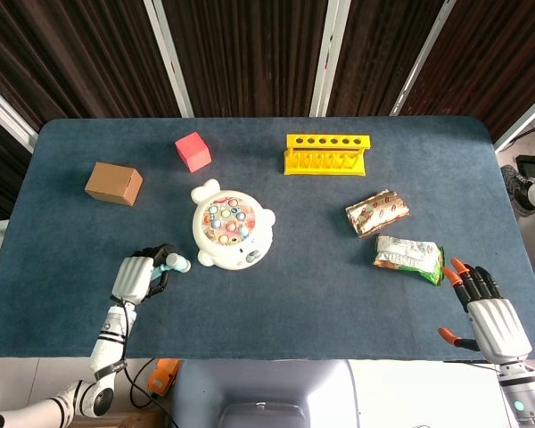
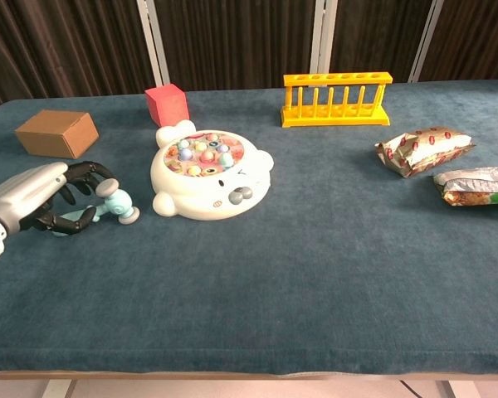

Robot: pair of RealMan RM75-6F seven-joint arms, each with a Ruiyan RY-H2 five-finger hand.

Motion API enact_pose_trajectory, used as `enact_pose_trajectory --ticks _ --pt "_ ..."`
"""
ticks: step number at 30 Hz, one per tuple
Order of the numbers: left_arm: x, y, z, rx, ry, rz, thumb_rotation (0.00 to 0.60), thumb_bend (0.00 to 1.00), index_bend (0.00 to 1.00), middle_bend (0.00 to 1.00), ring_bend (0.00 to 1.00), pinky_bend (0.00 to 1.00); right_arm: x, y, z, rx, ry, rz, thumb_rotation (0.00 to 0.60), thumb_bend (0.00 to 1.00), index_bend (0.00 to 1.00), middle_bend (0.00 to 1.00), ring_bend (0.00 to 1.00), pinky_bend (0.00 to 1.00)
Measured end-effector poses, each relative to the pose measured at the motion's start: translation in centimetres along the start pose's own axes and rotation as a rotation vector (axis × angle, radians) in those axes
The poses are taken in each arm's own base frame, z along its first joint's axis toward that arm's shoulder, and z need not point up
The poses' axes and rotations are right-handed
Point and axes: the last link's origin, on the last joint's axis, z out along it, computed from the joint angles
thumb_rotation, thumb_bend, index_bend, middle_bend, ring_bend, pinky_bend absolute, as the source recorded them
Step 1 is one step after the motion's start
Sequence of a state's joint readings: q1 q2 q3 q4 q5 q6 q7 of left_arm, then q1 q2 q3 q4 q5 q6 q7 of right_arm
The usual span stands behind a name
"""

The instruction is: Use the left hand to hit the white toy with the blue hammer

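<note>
The white animal-shaped toy (image 1: pixel 231 234) (image 2: pixel 209 174) with coloured pegs sits left of the table's middle. The blue hammer (image 1: pixel 175 262) (image 2: pixel 112 207) lies on the cloth just left of it, with its head towards the toy. My left hand (image 1: pixel 135 277) (image 2: pixel 35 196) is at the hammer's handle end. Its fingers (image 2: pixel 81 173) arch loosely over the handle with a gap, and no firm grip shows. My right hand (image 1: pixel 488 314) rests at the near right edge with fingers spread and nothing in it. It appears only in the head view.
A red cube (image 1: pixel 193 151) and a brown box (image 1: pixel 113 183) stand behind and to the left of the toy. A yellow rack (image 1: pixel 327 153) is at the back centre. Two snack packets (image 1: pixel 377 212) (image 1: pixel 409 257) lie on the right.
</note>
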State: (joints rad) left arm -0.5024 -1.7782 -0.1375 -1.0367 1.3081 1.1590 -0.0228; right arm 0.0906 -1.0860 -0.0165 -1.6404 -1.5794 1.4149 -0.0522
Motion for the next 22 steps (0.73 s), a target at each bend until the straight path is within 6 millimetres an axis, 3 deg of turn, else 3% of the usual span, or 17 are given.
enact_pose_trajectory --ticks 3,6,8,11,15,18,22 --pt "0.7 -0.3 -0.5 -0.003 0.009 0.01 0.6 0.47 0.03 0.08 0.09 0.25 0.0 0.0 0.0 0.0 0.001 0.0 0.6 0.27 0.0 0.0 0.0 0.0" --pt "2.1 -0.9 -1.7 -0.016 0.036 0.027 0.6 0.46 0.0 0.02 0.03 0.17 0.1 0.1 -0.1 0.0 0.001 0.001 0.6 0.27 0.0 0.0 0.0 0.0" --pt "3.4 -1.5 -3.2 -0.025 0.063 0.043 0.6 0.46 0.0 0.0 0.0 0.06 0.1 0.1 -0.1 -0.001 0.004 0.0 0.6 0.27 0.0 0.0 0.0 0.0" --pt "6.1 -2.9 -6.9 -0.023 0.119 0.1 0.6 0.46 0.0 0.0 0.0 0.0 0.3 0.2 -0.2 -0.005 0.013 0.002 0.6 0.27 0.0 0.0 0.0 0.0" --pt "9.5 -4.9 -13.9 0.035 0.204 0.168 0.6 0.47 0.0 0.0 0.0 0.0 0.3 0.4 -0.1 -0.024 0.018 -0.009 0.6 0.27 0.0 0.0 0.0 0.0" --pt "10.8 -5.9 -17.8 0.086 0.224 0.163 0.6 0.47 0.0 0.0 0.0 0.0 0.1 0.4 0.1 -0.036 0.017 -0.018 0.6 0.27 0.0 0.0 0.0 0.0" --pt "11.2 -6.0 -18.8 0.059 0.168 0.162 0.6 0.47 0.0 0.0 0.0 0.0 0.0 0.2 0.2 -0.04 0.018 -0.027 0.6 0.27 0.0 0.0 0.0 0.0"
